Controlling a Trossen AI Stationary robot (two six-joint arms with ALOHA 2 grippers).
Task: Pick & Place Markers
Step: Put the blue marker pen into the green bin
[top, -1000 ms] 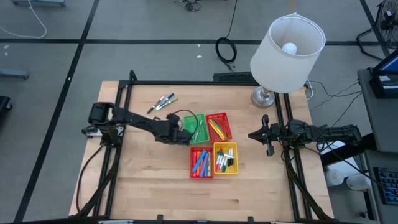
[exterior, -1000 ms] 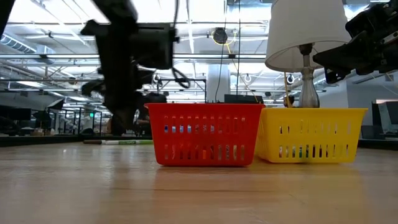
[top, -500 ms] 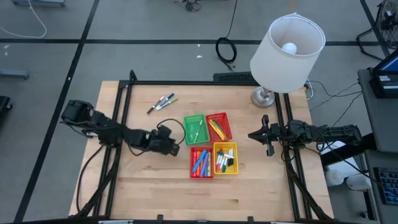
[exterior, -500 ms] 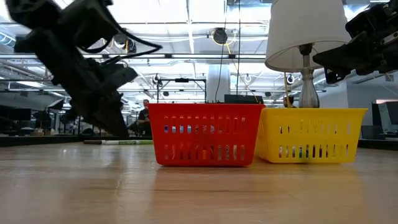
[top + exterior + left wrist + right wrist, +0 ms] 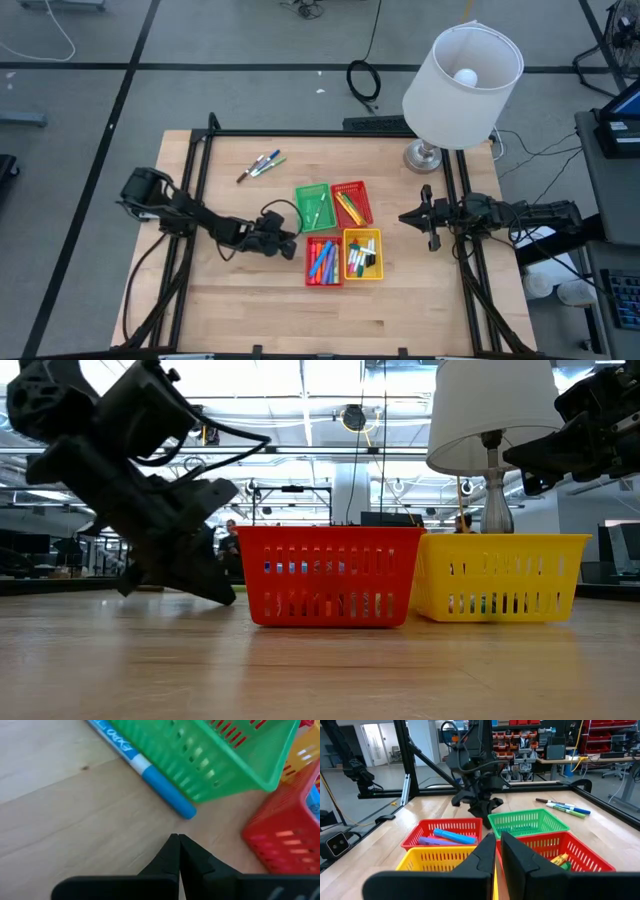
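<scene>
The left gripper [image 5: 287, 243] is held low over the table [image 5: 250, 300], at nine o'clock of the four baskets [image 5: 340, 232], jaws shut on nothing. Sorted markers [image 5: 322, 260] are seen in the baskets; three more markers [image 5: 260, 165] lie at eleven o'clock. The right gripper [image 5: 408, 217] is parked at three o'clock, jaws shut, empty.

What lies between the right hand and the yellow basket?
Nothing: in the high view only bare table separates the shut right hand from the yellow basket.

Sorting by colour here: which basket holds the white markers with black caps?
The yellow basket, at the square's corner nearest the right arm; the other three are red or green.
</scene>
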